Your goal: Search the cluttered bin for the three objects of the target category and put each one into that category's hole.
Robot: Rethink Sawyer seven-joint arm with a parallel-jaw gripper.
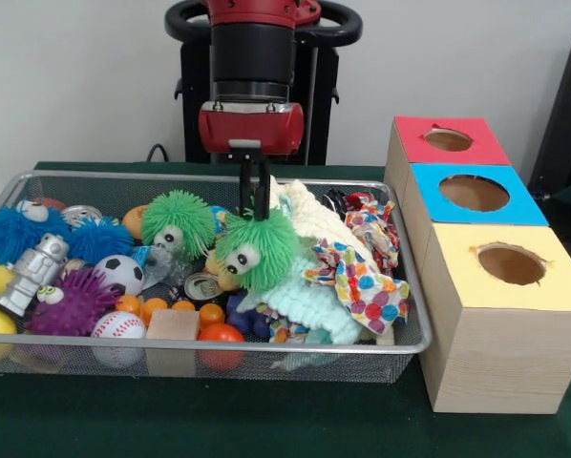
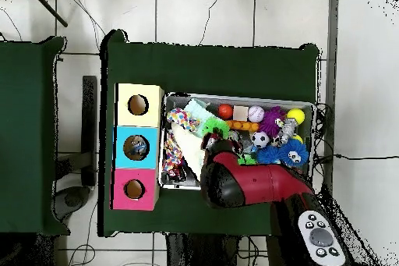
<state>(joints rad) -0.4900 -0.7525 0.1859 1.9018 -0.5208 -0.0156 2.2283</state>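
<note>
My gripper point(image 1: 255, 212) hangs tilted over the middle of the wire-mesh bin point(image 1: 219, 348). It is shut on the top tuft of a green fuzzy ball with googly eyes point(image 1: 257, 250), which sits just above the clutter. A second green fuzzy ball point(image 1: 179, 221) lies to its left. Right of the bin stand three wooden boxes with round holes: red top point(image 1: 414, 134), blue top point(image 1: 429, 196), yellow top point(image 1: 457, 277). In the overhead view the red arm point(image 2: 241, 183) hides the gripper, and something lies inside the blue box point(image 2: 125, 147).
The bin also holds blue fuzzy balls point(image 1: 18, 232), a purple spiky ball point(image 1: 71, 303), a silver robot point(image 1: 32, 272), a soccer ball point(image 1: 121, 274), a baseball point(image 1: 118, 329), a wood block point(image 1: 173, 326), orange balls point(image 1: 221, 336), a can point(image 1: 202, 286) and dotted cloth point(image 1: 362, 277).
</note>
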